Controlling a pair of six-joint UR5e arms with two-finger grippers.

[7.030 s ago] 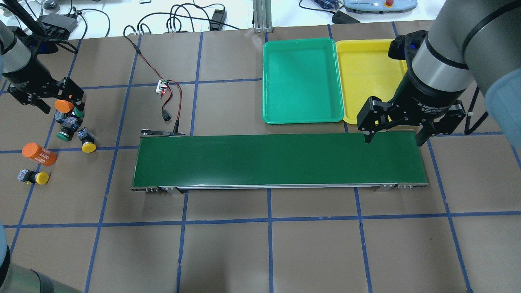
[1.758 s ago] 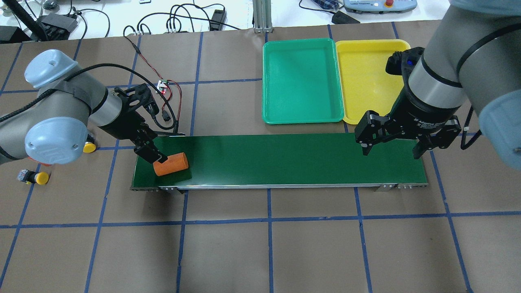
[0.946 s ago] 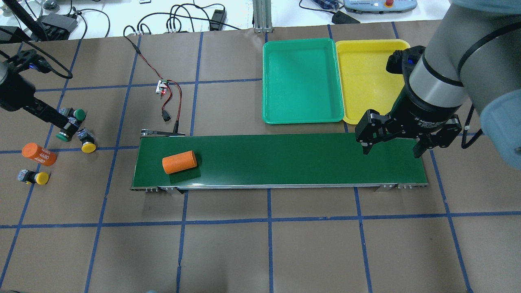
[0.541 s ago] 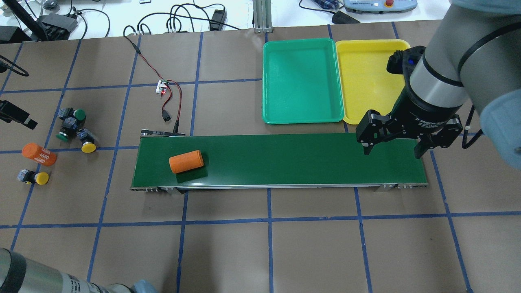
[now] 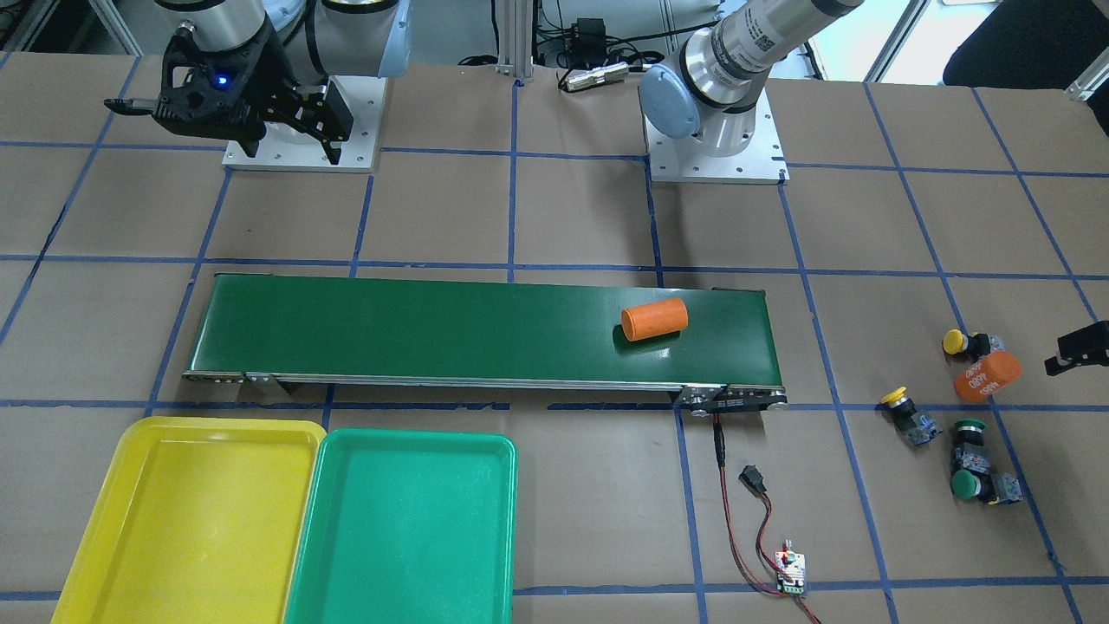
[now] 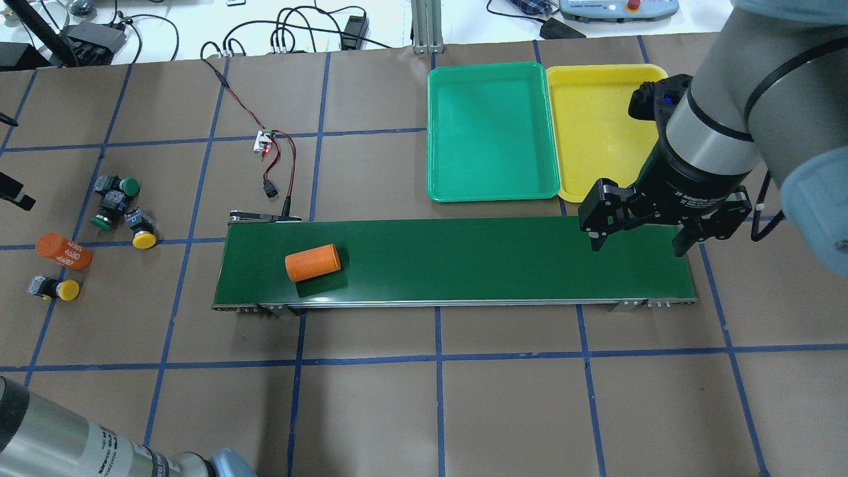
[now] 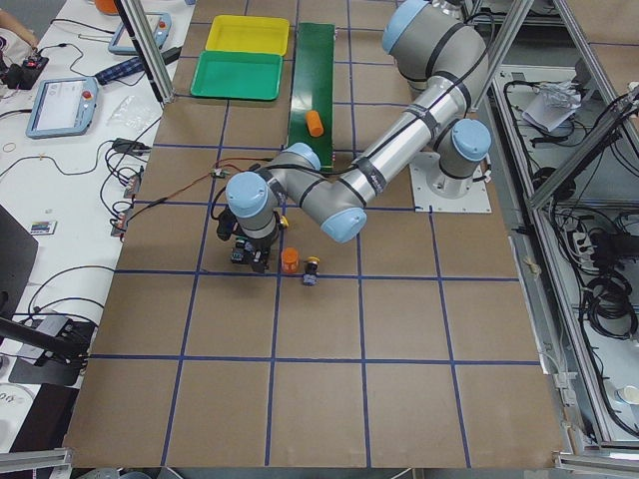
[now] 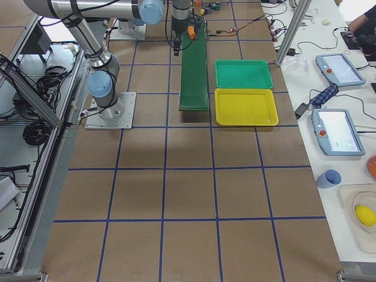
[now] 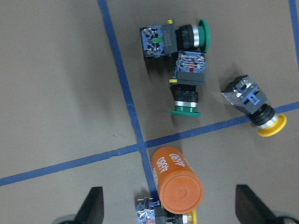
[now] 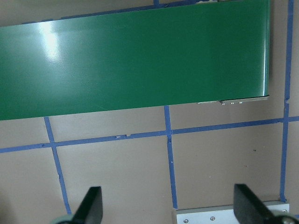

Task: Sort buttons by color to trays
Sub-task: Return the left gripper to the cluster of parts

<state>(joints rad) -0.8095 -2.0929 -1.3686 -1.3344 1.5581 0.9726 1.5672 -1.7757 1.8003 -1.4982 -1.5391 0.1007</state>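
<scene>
Counting four buttons [image 6: 142, 237] past the conveyor belt [image 6: 464, 258], robot-left end: two green, two yellow, with one yellow button [image 9: 150, 215] half hidden by an orange cylinder [image 9: 176, 186]; second cylinder [image 6: 313, 262] lies on the belt. Beside its other end: green tray [image 6: 490, 126], yellow tray [image 6: 596, 119]. Fingers apart on left end effector [image 9: 169, 207] above the buttons, and on right end effector [image 6: 636, 246] over the belt.

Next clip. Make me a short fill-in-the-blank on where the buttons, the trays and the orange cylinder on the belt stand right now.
1. Off the belt, on the table paper, lie two green buttons and ____ yellow buttons.
2. The green tray and the yellow tray hold ____ buttons.
3. The orange cylinder lies on the conveyor belt, toward the robot's ____ side.
4. The right gripper holds nothing; its jaws stand ____.

Missing words: two; no; left; open.
</scene>
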